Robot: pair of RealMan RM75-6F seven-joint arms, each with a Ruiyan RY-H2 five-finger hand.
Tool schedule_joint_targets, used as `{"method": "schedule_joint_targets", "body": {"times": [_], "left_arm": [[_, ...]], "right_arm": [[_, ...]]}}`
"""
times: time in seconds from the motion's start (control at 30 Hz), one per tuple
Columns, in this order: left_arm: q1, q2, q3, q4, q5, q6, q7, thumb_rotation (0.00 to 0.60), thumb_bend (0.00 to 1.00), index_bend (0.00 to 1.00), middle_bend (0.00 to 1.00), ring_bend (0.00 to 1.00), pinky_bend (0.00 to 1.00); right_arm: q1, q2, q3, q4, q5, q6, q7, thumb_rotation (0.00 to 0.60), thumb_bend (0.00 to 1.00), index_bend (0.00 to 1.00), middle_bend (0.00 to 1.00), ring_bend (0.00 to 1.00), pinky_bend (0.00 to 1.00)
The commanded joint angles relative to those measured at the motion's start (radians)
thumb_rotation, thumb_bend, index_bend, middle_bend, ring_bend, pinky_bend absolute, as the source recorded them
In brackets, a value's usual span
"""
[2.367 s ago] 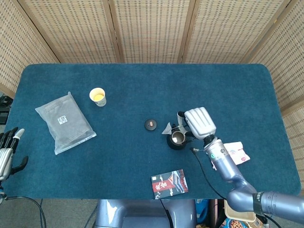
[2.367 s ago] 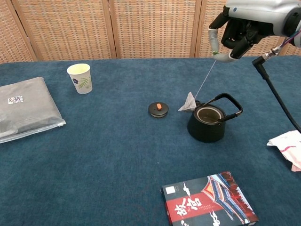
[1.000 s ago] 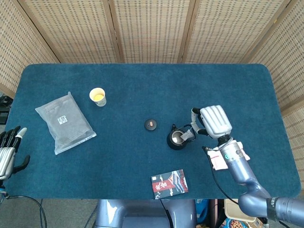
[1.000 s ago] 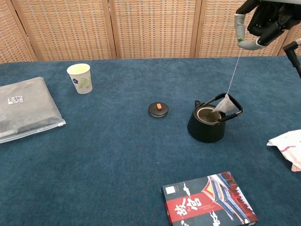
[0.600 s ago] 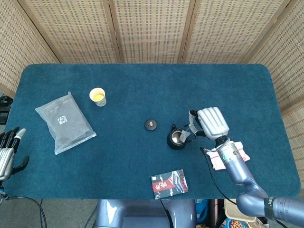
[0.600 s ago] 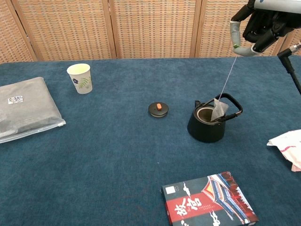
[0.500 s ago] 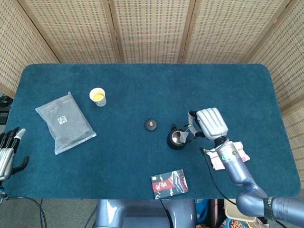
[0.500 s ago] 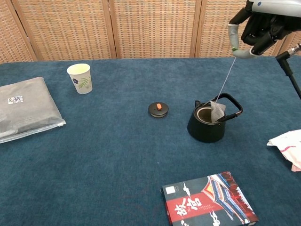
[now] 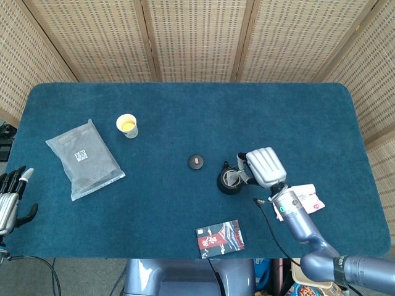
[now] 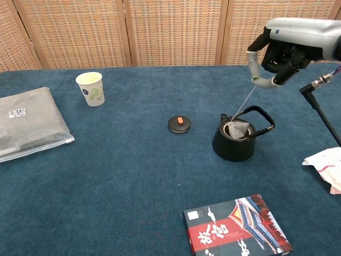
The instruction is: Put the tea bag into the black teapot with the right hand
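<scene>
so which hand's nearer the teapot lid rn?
Right. The right hand is above the black teapot, just right of the lid, pinching the tea bag string. The left hand sits at the table's far left edge.

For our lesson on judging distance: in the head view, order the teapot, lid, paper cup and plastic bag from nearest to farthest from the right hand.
1. Teapot, just left of the right hand.
2. Lid, further left.
3. Paper cup, upper left.
4. Plastic bag, far left.
</scene>
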Motion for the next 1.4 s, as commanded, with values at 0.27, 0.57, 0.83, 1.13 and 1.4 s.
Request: {"method": "schedule_joint_targets", "body": {"times": [0.27, 0.57, 0.83, 1.13, 1.4], "left_arm": [[-0.002, -0.004, 0.001, 0.003, -0.001, -0.005, 0.0, 0.6, 0.41, 0.0, 0.0, 0.0, 0.0], [-0.002, -0.005, -0.001, 0.005, -0.002, -0.006, 0.0, 0.6, 0.41, 0.0, 0.0, 0.0, 0.0], [-0.001, -0.003, -0.001, 0.005, -0.003, -0.004, 0.0, 0.6, 0.41, 0.0, 0.0, 0.0, 0.0], [0.003, -0.001, 0.0, 0.006, -0.002, 0.0, -0.006, 0.6, 0.41, 0.0, 0.0, 0.0, 0.0], [0.003, -0.001, -0.002, 0.011, -0.001, 0.002, -0.011, 0.6, 0.41, 0.0, 0.0, 0.0, 0.0]], "right_arm": [[0.0, -0.057, -0.067, 0.017, -0.069, -0.012, -0.06, 0.6, 0.54, 0.64, 0.99, 1.0, 1.0], [0.011, -0.097, -0.097, 0.03, -0.095, -0.044, -0.094, 0.6, 0.54, 0.53, 0.99, 1.0, 1.0], [0.026, -0.113, -0.111, 0.023, -0.085, -0.083, -0.125, 0.6, 0.54, 0.39, 0.99, 1.0, 1.0], [0.047, -0.084, -0.101, -0.006, -0.037, -0.124, -0.148, 0.6, 0.54, 0.26, 0.99, 1.0, 1.0], [0.1, -0.012, -0.102, -0.044, 0.118, -0.224, -0.199, 0.519, 0.69, 0.1, 1.0, 1.0, 1.0]]}}
